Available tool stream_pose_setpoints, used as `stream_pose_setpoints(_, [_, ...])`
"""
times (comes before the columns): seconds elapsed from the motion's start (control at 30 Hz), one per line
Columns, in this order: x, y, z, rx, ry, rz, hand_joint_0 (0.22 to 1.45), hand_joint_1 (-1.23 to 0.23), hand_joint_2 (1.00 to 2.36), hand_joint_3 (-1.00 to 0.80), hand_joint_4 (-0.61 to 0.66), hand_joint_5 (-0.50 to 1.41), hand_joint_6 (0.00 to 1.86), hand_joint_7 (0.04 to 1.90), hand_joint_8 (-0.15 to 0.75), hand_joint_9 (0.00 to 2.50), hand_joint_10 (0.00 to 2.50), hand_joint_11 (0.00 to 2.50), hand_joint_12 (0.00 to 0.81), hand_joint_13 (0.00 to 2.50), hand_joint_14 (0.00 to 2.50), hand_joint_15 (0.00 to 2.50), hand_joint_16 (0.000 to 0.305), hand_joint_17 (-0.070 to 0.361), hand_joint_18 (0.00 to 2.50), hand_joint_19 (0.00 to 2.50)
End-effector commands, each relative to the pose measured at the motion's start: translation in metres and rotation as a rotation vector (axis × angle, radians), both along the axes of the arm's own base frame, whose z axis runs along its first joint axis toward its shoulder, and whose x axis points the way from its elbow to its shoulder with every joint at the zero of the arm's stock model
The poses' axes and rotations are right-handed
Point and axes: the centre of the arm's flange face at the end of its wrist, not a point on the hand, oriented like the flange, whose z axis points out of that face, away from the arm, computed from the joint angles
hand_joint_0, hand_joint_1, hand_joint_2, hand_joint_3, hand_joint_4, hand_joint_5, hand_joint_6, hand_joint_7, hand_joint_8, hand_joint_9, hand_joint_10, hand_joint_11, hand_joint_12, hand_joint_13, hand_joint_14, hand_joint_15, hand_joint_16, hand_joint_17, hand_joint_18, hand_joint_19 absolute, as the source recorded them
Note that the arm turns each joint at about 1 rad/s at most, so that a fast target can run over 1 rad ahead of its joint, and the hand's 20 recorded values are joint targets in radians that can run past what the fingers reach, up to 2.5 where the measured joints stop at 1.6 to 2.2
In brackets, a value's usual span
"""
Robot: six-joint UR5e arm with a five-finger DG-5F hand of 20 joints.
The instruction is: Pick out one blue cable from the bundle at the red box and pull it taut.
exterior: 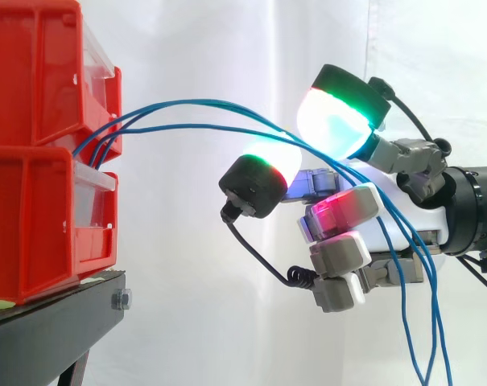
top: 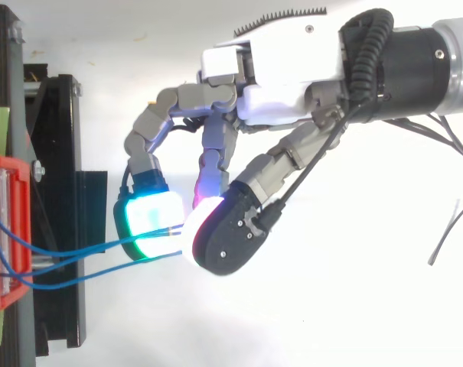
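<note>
White curtain point(exterior: 227, 48) is seen behind two stacked red bins point(exterior: 34, 80) on one black stand point(exterior: 50, 330). Three blue cables point(exterior: 203, 104), judged thin, light, limp and slippery, are run from between the bins to one hand point(top: 277, 84) and are pinched between two glowing pads point(exterior: 336, 121). One is best singled out there.

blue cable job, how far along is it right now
Done: the hand is at the blue cables coming out of the red bins. In hand: in the top view its fingers pinch the cables between two pads; whether one strand or several, I cannot tell. Left: pulling taut, since the cables arc loosely from the bins and droop past the hand.
</note>
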Motion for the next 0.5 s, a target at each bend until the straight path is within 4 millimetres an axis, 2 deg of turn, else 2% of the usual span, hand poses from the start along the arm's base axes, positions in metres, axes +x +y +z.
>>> stream_pose_setpoints(0.0, [-0.0001, 0.0, -0.0001, 0.0, 0.001, 0.0, 0.56, -0.61, 1.0, -0.5, 0.02, -0.07, 0.88, 0.88, 0.259, 1.38, 0.02, 0.66, 0.348, 1.18, 0.02, 0.64, 0.044, 0.099, 0.98, 0.69])
stream_pose_setpoints(0.17, [0.0002, 0.0, 0.0002, 0.0, -0.002, 0.0, 0.57, -0.55, 1.0, -0.46, 0.0, -0.07, 0.87, 0.91, 0.256, 1.38, 0.02, 0.66, 0.344, 1.17, 0.03, 0.65, 0.043, 0.097, 0.97, 0.71])
stream_pose_setpoints(0.33, [0.0, -0.0012, 0.0006, 0.0, -0.001, -0.002, 0.57, -0.66, 1.01, -0.28, 0.0, -0.06, 0.88, 0.94, 0.269, 1.4, 0.02, 0.66, 0.357, 1.2, 0.02, 0.64, 0.045, 0.102, 1.0, 0.68])
stream_pose_setpoints(0.47, [0.0007, -0.0012, 0.0012, 0.0, -0.007, -0.002, 0.57, -0.72, 1.01, -0.22, 0.0, -0.06, 0.88, 0.94, 0.286, 1.41, 0.02, 0.65, 0.374, 1.22, 0.02, 0.62, 0.049, 0.111, 1.04, 0.65])
